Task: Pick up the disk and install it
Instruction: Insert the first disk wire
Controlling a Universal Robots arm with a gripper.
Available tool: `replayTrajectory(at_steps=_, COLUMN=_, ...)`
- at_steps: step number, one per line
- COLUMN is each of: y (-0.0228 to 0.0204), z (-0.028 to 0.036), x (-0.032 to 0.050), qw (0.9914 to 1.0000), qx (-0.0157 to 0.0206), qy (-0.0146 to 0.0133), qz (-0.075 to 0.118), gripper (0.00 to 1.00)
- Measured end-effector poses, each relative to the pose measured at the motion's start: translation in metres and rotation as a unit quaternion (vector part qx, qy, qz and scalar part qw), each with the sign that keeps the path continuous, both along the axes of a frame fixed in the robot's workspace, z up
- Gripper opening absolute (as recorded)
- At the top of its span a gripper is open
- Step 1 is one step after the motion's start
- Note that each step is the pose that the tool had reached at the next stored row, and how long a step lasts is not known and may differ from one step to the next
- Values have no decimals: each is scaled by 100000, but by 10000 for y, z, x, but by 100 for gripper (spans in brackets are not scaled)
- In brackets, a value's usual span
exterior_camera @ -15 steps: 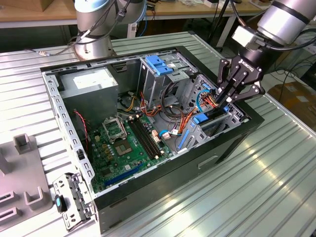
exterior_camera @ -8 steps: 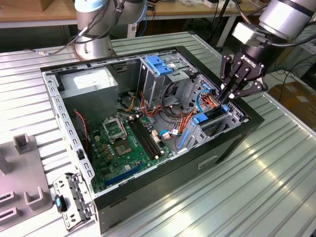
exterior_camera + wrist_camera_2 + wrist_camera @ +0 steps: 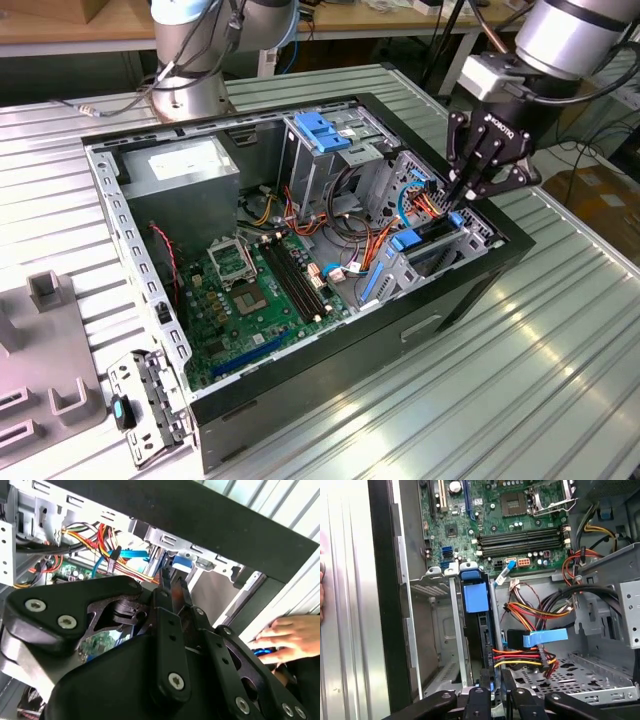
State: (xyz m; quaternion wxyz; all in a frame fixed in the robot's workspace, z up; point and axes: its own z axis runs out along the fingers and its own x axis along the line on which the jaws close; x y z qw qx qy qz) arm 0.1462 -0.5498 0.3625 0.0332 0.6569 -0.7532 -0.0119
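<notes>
Gripper point(image 3: 458, 207) is down at the drive bay inside the open computer case point(image 3: 330, 345), fingers part open at the end of the disk point(image 3: 476, 598). The disk stands on edge in its slot, blue rail up.

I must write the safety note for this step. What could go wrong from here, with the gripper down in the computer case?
The gripper sits at the disk in its slot, beside loose red and yellow cables; they could snag or get pinched. A person's hand rests near the case edge and could be struck if the arm swings.
</notes>
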Motion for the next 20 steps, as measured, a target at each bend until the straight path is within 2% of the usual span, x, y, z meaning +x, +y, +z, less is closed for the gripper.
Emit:
replayTrajectory(at_steps=1, y=0, z=0, x=-19, qw=99999, qx=50, qy=-409, qz=1, gripper=24)
replayTrajectory(at_steps=3, y=0, z=0, x=-65, qw=99988, qx=193, qy=-1541, qz=-1, gripper=24)
replayTrajectory(at_steps=4, y=-1, z=1, x=-79, qw=99982, qx=319, qy=-1893, qz=-4, gripper=24)
replayTrajectory(at_steps=5, y=-6, z=0, x=-91, qw=99976, qx=718, qy=-2051, qz=-6, gripper=24)
replayTrajectory(at_steps=6, y=-10, z=0, x=-101, qw=99969, qx=1381, qy=-2085, qz=-5, gripper=24)
replayTrajectory(at_steps=7, y=-17, z=0, x=-111, qw=99951, qx=2306, qy=-2115, qz=-16, gripper=24)
replayTrajectory(at_steps=9, y=-51, z=-3, x=-123, qw=99912, qx=3575, qy=-2183, qz=-36, gripper=24)
replayTrajectory(at_steps=11, y=-102, z=-10, x=-135, qw=99901, qx=3800, qy=-2296, qz=-40, gripper=24)
replayTrajectory(at_steps=13, y=-133, z=-16, x=-150, qw=99897, qx=3803, qy=-2468, qz=-33, gripper=24)
replayTrajectory(at_steps=20, y=-152, z=-100, x=-164, qw=99895, qx=3806, qy=-2549, qz=-13, gripper=24)
